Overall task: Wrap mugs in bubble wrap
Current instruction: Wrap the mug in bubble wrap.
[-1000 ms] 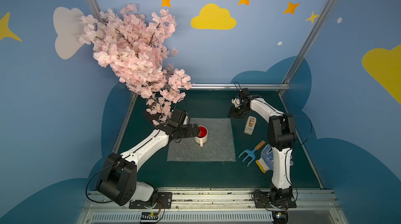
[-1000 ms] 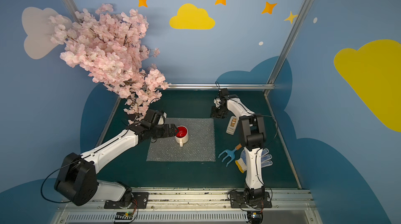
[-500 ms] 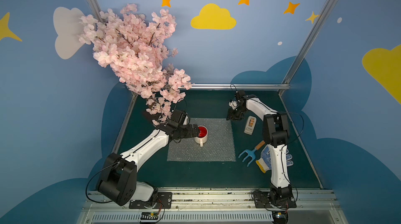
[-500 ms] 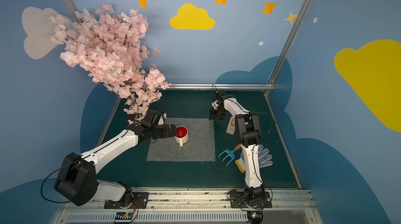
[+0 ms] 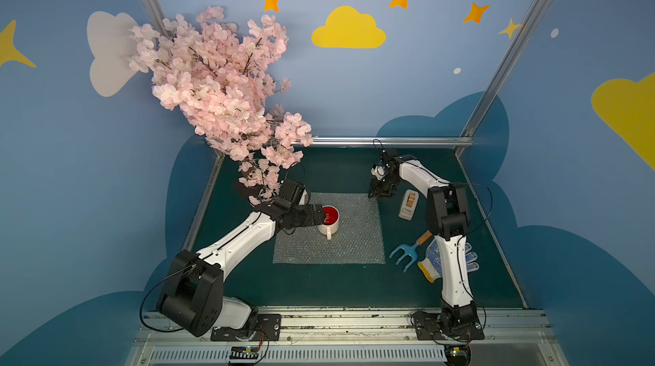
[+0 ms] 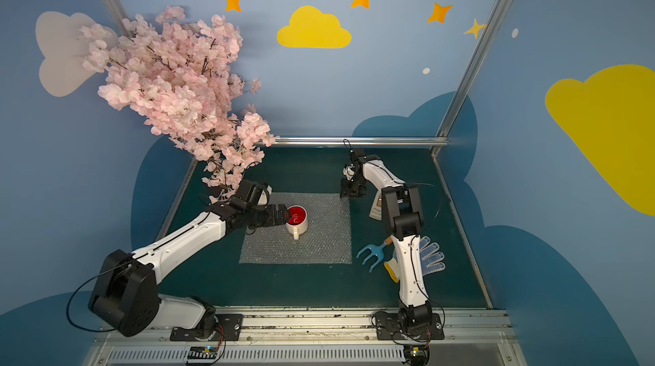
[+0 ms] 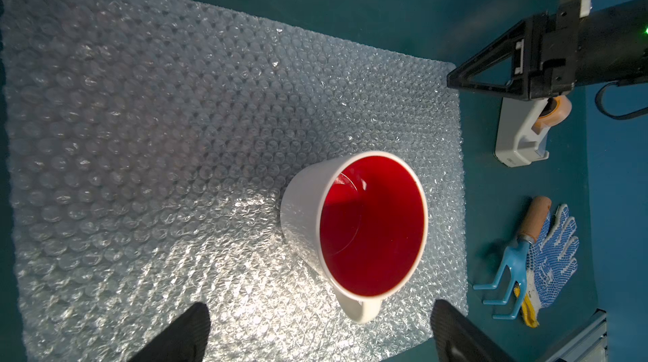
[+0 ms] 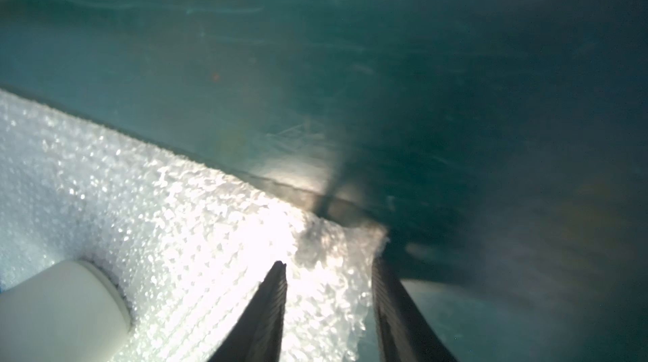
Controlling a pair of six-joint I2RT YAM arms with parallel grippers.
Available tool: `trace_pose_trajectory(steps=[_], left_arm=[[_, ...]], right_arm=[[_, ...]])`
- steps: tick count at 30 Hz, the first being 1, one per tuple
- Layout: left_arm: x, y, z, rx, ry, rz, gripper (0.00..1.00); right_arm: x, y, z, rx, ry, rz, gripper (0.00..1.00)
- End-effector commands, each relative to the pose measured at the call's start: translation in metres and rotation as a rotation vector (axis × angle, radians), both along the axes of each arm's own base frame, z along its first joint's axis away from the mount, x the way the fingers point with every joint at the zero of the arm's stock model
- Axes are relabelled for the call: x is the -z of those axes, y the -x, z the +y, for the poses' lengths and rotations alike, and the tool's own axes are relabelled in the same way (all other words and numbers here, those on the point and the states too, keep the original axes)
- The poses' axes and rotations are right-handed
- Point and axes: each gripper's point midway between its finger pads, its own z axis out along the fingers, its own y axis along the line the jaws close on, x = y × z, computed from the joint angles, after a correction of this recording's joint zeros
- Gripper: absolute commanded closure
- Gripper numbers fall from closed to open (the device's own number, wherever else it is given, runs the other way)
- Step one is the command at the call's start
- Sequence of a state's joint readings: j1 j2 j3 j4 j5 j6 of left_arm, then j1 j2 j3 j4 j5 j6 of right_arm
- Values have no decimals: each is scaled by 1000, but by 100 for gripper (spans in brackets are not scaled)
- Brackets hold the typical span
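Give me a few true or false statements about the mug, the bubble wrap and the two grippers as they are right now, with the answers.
1. The mug stands upright on the bubble wrap. True.
2. The left gripper is clamped on the mug. False: its jaws stand wide open beside the mug and grip nothing.
3. The right gripper is at a far corner of the bubble wrap. True: its jaws are apart, one on each side of that corner.
4. The tape dispenser sits on the bubble wrap. False: it lies on the green mat, beside the sheet.
5. The bubble wrap is folded over the mug. False: the sheet lies flat and the mug is uncovered.
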State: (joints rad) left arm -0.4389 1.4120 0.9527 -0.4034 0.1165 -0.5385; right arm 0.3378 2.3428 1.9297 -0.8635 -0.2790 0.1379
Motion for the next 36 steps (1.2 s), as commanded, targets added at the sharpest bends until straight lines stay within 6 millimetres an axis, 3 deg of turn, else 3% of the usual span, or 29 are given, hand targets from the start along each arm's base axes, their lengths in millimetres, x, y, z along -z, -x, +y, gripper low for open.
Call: trace_pose_trajectory(steps=[1, 8, 15, 24, 27, 30, 36], left_arm=[[1, 6, 2, 15, -4, 9, 0], [2, 9, 4, 12, -6, 9, 1], [1, 9, 1, 15, 11, 10, 1], [-5, 5, -20, 69, 33, 10, 3], [-5, 1, -29, 86, 34, 17, 4], [-8, -5, -38, 93, 51, 16, 8], [-13, -19, -52, 76, 106, 24, 15]], right_arm=[[20, 19, 11, -50, 15, 69, 65], [18, 17, 8, -40, 33, 58, 84], [-23, 7, 3, -21, 19, -34, 100], [-47, -1, -51, 20, 206, -138, 100], [-55, -5, -60, 39, 226, -157, 100], [-67, -1, -50, 36, 179, -166, 100], [-106, 22, 0, -4, -74, -153, 100]])
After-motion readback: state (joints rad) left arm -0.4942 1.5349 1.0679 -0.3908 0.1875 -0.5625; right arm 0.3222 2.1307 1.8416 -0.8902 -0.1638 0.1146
